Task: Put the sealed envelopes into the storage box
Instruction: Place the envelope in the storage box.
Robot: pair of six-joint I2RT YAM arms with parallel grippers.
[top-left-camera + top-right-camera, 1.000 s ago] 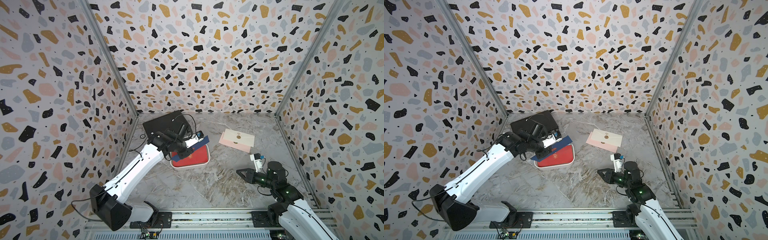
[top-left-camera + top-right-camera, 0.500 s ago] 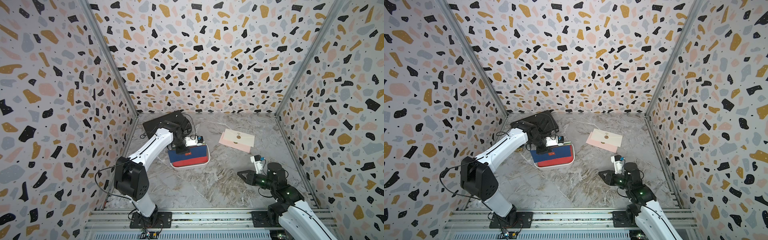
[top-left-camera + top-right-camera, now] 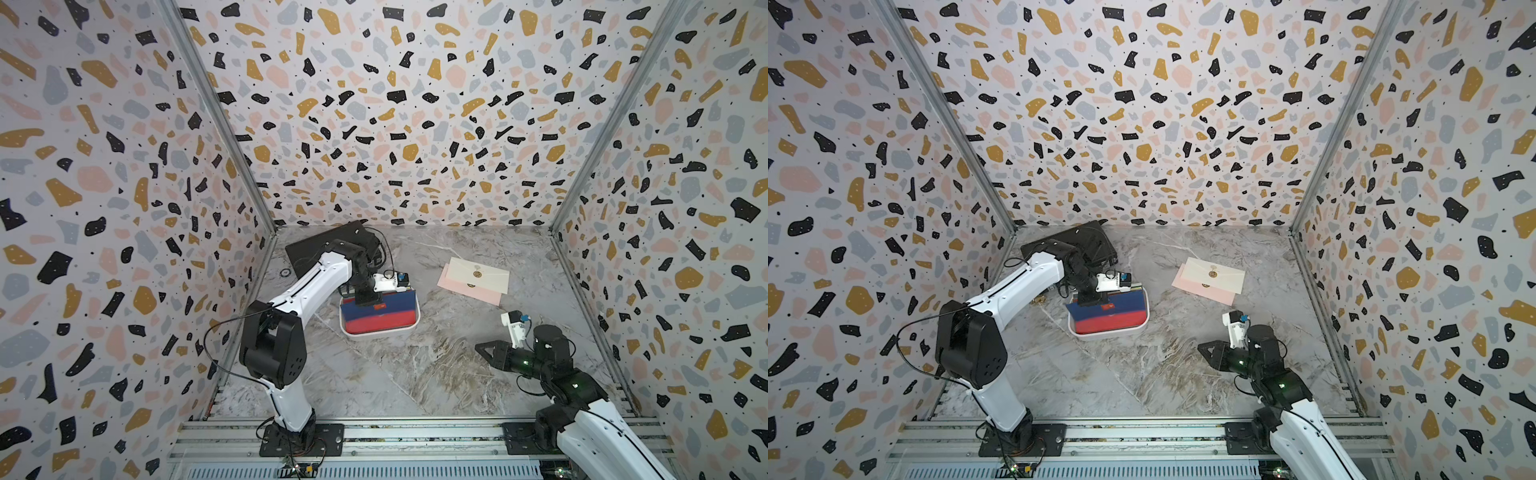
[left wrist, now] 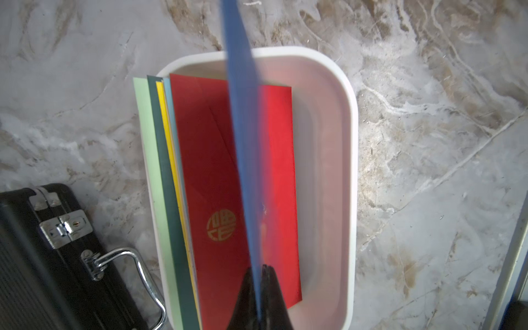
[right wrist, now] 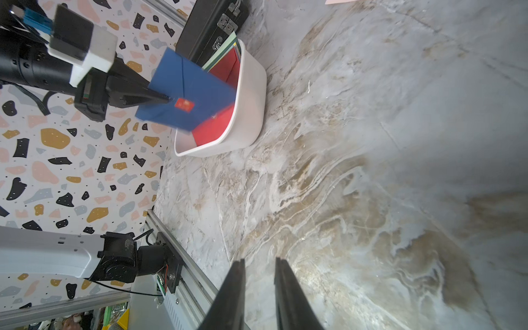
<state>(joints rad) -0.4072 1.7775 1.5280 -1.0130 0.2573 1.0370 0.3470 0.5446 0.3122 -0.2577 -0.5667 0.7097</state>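
Left pincer is clamped tight on the edge of the navy envelope, right next to its little red seal. The envelope is up on its edge and tilted, with its lower part already down inside the box. From the left wrist view you basically see it edge-on, cutting across the red envelope that's already in there.

Stacked against the box wall beside the red one are a light green, dark green, yellow and light blue one, all leaning the same way. The light green one pokes out over the rim a bit.

The black case sits just beside the box, on the wall side, latch and metal handle facing it.

Two are still out on the table: the cream envelope lies on top of the pink envelope, partly covering it, well apart from the box toward the right.

Right pincer hangs low over bare table near the front right, jaws only a narrow gap apart with nothing between them. It points roughly toward the box but is well apart from it and from the loose pair.
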